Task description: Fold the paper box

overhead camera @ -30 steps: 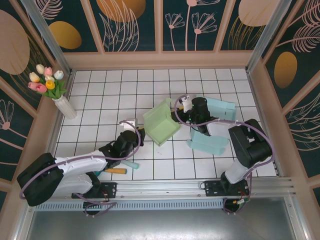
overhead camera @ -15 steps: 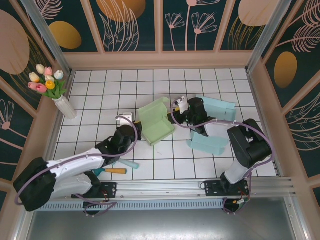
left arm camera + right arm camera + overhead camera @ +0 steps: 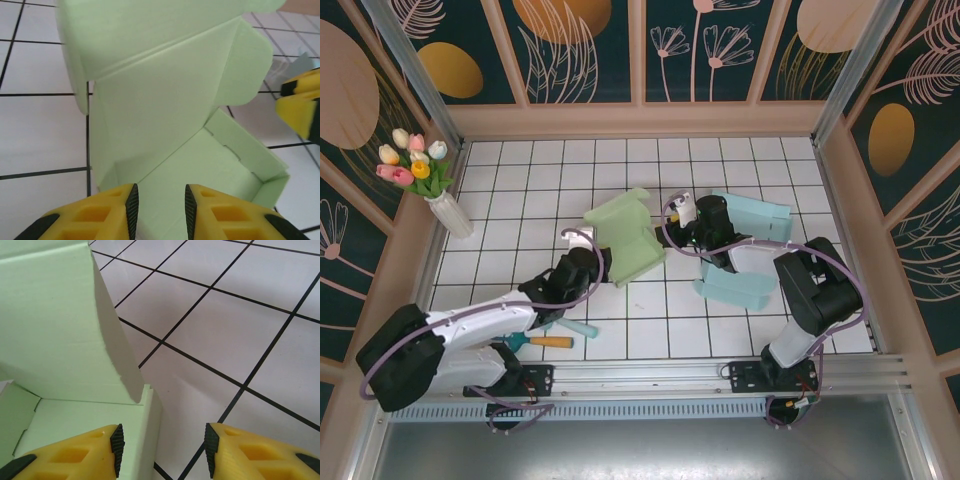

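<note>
Up close, the left gripper (image 3: 159, 192) has its yellow fingers (image 3: 95, 215) set a narrow gap apart. The near edge of the green paper box (image 3: 165, 100) runs into that gap, but it cannot be told whether they pinch it. The right gripper (image 3: 162, 432) stands released, its fingers well apart with bare tile between them. The rim of a low box wall lies just beside one finger.

The box is partly folded. Its floor lies flat with short walls raised along two sides, and a taller rounded flap stands upright behind them. It sits near the middle of the worktop (image 3: 520, 200), between the two grippers, the left arm reaching it from the near left and the right arm from the right.

One opened-out pale blue box lies right of the middle, showing on both sides of the right arm. By the left edge, toward the far corner, a white vase (image 3: 450, 215) holds tulips (image 3: 412, 160). Near the near edge on the left lie an orange-handled tool (image 3: 552, 342) and a pale teal stick (image 3: 580, 328).

The worktop is white tile with dark grout. A metal rail (image 3: 650, 375) runs along its near edge. Dark teal wall panels with gold and pink plant prints, framed in light wood, close in the other three sides.
</note>
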Robot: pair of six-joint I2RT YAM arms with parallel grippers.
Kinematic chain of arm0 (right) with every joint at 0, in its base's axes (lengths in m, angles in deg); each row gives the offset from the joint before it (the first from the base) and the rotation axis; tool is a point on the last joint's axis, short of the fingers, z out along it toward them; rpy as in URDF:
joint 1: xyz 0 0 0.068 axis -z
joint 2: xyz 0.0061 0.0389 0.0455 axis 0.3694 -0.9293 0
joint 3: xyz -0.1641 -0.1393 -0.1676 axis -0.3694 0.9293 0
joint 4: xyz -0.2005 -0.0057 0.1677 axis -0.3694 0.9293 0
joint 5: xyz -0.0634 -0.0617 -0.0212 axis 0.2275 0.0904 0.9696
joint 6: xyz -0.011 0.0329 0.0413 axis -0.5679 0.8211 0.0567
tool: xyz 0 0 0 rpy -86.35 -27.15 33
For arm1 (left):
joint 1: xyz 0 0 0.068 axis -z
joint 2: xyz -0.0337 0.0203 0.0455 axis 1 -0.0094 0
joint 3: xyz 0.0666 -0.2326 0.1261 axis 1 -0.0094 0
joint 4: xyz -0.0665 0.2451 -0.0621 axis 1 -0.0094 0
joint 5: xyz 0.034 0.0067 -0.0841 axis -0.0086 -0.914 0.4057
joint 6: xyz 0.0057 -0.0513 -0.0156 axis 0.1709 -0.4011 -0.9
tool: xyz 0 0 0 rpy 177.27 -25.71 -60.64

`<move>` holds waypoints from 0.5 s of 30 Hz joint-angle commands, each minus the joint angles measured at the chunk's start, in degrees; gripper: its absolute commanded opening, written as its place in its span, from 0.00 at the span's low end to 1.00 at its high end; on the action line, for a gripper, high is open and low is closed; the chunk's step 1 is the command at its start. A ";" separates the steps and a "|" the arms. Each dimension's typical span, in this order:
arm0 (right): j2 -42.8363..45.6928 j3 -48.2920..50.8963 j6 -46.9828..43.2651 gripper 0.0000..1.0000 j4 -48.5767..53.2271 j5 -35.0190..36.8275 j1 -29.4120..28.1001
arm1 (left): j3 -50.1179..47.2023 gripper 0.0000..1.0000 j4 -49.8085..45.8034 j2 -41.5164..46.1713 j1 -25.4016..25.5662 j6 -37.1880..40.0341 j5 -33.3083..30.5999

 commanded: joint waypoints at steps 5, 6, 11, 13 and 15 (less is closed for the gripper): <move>-0.14 -1.18 -1.74 0.50 0.20 -0.06 -0.18 | 2.96 0.31 -4.34 -0.67 -0.28 2.46 -8.92; -0.12 -1.18 -1.74 0.50 0.20 0.04 -0.18 | 2.59 0.31 -4.99 0.66 -0.25 2.39 -9.26; -0.40 -1.44 -1.91 0.50 0.29 0.11 -0.25 | 0.03 0.35 -4.43 7.02 -0.34 3.36 -6.91; -0.49 -1.62 -1.90 0.50 0.53 0.04 -0.23 | -0.53 0.37 -3.67 7.61 -0.77 4.09 -4.68; -0.27 -1.49 -1.90 0.50 0.58 -0.05 -0.24 | -1.07 0.37 -2.39 7.32 -1.78 4.67 -2.88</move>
